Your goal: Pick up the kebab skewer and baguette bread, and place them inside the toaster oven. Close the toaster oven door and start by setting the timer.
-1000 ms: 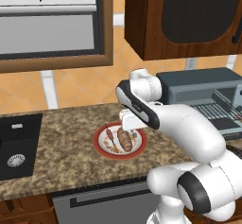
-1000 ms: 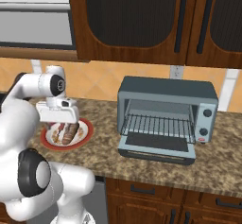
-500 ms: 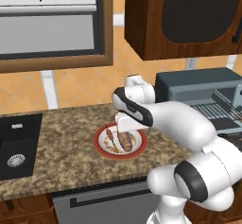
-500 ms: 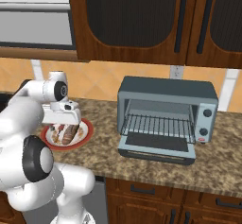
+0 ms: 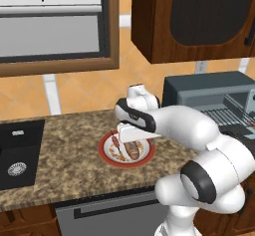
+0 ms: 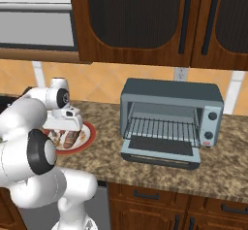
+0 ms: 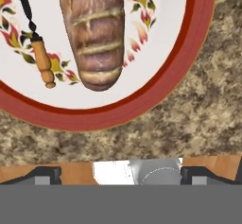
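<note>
the end effector (image 7: 120,173) has come down low over the plate (image 7: 165,90), wide open and holding nothing. the baguette bread (image 7: 94,34) and kebab skewer (image 7: 40,60) lie side by side on it, ready to grab.

My arm (image 5: 184,125) is smooth glossy white plastic with dark joints; the counter (image 5: 74,145) beneath me is speckled brown stone, polished; the plate (image 7: 189,62) looks glazed ceramic, white with a red rim; the bread (image 7: 97,34) has a matt, rough brown crust; the toaster oven (image 6: 172,120) is blue-grey metal with a wire rack; the cabinets (image 6: 145,23) are dark varnished wood
</note>
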Available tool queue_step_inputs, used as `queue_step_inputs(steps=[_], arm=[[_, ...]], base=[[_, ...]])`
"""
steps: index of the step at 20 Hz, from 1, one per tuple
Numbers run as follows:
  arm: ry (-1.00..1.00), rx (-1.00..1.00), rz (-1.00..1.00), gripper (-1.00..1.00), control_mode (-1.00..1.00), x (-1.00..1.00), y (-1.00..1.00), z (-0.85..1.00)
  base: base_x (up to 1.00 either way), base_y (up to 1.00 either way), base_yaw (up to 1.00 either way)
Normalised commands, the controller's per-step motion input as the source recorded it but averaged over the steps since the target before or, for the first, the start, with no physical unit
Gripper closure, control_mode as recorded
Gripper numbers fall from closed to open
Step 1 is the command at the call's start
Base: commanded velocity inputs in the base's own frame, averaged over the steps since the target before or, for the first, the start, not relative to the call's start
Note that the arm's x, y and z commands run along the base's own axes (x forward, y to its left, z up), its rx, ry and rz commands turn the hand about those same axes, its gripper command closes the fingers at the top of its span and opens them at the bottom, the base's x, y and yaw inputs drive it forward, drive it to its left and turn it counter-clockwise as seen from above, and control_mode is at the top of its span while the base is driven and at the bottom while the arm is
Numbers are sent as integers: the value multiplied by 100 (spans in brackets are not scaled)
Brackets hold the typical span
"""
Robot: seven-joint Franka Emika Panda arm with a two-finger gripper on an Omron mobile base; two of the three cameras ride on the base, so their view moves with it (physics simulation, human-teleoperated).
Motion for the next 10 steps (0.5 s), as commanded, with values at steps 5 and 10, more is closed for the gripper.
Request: queue_step_inputs(steps=[5,10], arm=[[-4,0,0,-100,-100,39,0,-11],[-8,1,0,-100,-100,22,1,-22]], base=[[0,0,0],[0,0,0]])
